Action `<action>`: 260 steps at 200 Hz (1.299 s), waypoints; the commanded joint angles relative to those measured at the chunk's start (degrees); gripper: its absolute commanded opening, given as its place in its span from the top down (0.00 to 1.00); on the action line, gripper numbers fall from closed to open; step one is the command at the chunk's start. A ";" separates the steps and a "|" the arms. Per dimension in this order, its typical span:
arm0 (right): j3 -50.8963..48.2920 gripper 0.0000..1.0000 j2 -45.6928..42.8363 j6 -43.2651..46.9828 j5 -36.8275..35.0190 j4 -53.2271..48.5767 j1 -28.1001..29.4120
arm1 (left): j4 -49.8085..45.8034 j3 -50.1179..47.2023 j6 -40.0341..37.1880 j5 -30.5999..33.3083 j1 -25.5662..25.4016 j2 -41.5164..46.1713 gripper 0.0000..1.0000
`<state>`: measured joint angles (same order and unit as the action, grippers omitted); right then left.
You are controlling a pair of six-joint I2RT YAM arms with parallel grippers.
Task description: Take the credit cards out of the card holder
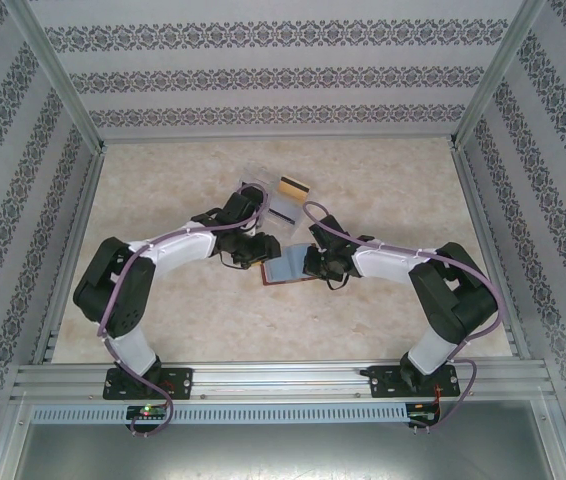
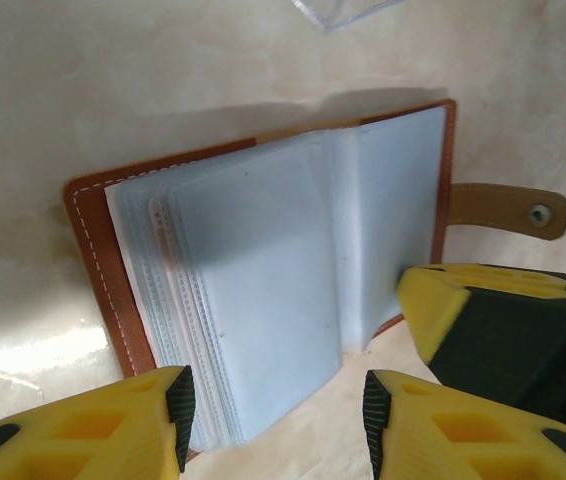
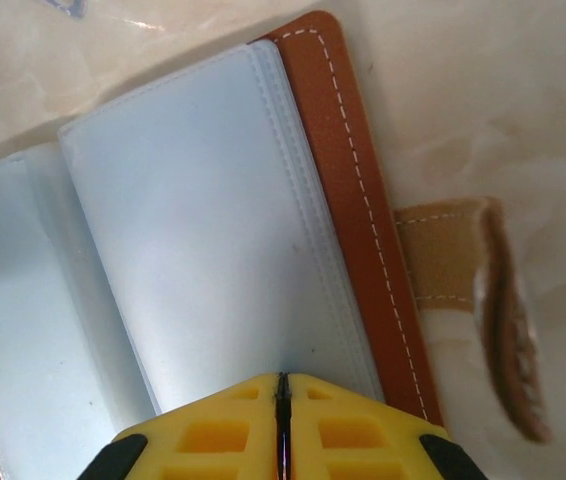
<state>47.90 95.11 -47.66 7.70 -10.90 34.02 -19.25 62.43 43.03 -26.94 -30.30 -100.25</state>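
Found the card holder (image 1: 283,268) lying open mid-tabletop (image 1: 183,310), brown cover down, blue-grey sleeves up. Spotted credit cards (image 1: 289,186) already out, just beyond the card holder: one yellow-orange w/ a dark stripe, prob. a 2nd between it and the holder, both beside a clear tray (image 1: 251,178).

Caught the left tool (image 2: 275,400) released, jaws apart, straddling the near edge of the holder's left sleeve stack, nothing pinched. Caught the right tool (image 3: 281,392) clenched, tips together, bearing down on the near edge of the holder's right page. Couldn't tell about any sleeve nipped between.

Noted a pinkish edge (image 2: 161,235) inside one sleeve on the holder's left side. Maybe a card left in, unclear. Judged the job part done.

Risks from here:
- Could grab several floppy sleeves at once instead of one card, given edges stacked v. close.
- Could drag or flip the whole holder on any slip of the right tool off that slick page.
- Could clash the two tools, crowded tight at the holder's near edge.
- Might snag the strap (image 2: 503,210) off the holder's right side.
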 commanded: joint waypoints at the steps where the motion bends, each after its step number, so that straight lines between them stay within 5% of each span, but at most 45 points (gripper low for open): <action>1: 0.09 0.88 0.51 -0.34 -2.50 -1.47 0.29 | -0.97 2.23 0.49 -1.36 0.07 -2.76 0.49; 105: -0.18 0.88 0.51 -0.47 -2.44 -1.95 0.62 | 1.72 3.64 0.40 -4.56 0.06 -6.63 0.51; 173: -0.10 0.88 0.80 -0.59 -1.99 -1.64 0.66 | 8.88 3.42 0.51 -12.25 -0.01 -6.65 0.52; 260: -2.48 0.81 -6.90 0.03 -1.47 -0.31 -1.12 | 13.54 7.02 2.86 -17.80 -0.84 -9.81 0.61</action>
<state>47.11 91.53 -47.77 6.90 -10.98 33.85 -8.03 67.00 45.06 -42.52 -30.39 -108.07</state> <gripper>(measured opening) 0.176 0.387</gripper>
